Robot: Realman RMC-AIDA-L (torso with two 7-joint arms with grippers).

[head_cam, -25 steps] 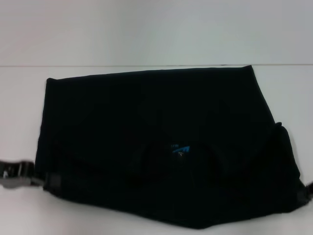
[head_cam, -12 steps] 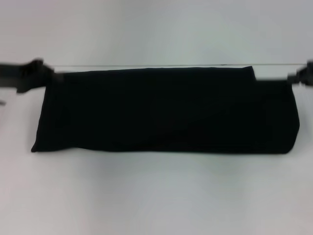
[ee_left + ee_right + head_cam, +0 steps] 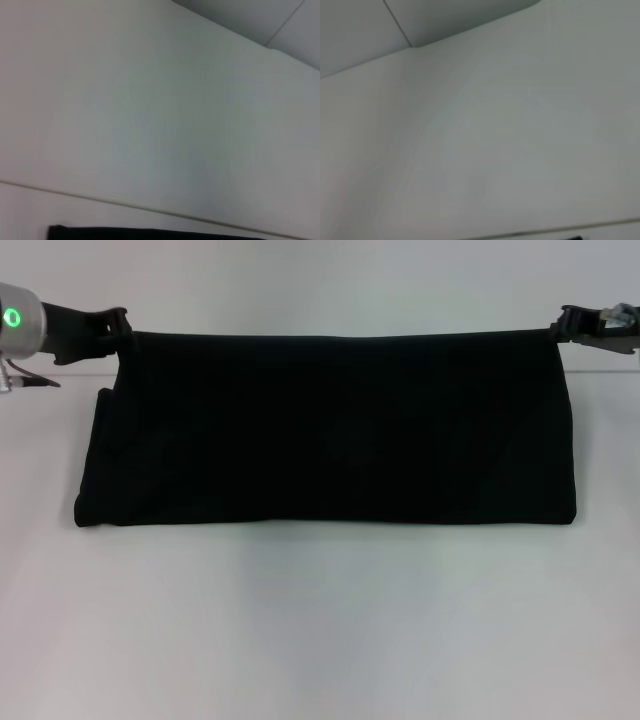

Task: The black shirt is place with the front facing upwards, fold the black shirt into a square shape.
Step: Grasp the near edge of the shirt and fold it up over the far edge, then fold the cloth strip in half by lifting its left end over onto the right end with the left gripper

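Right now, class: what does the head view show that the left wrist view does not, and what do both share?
Head view only: the whole shirt as a long folded band, the left gripper and right gripper at its far corners. Left wrist view only: a pale wall with a seam. Both: the white table and the shirt's black edge.

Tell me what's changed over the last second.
Both grippers carried the near edge of the black shirt over to the far side, folding it into a band. The left gripper and right gripper now hold the far corners higher. The fold stayed on the table.
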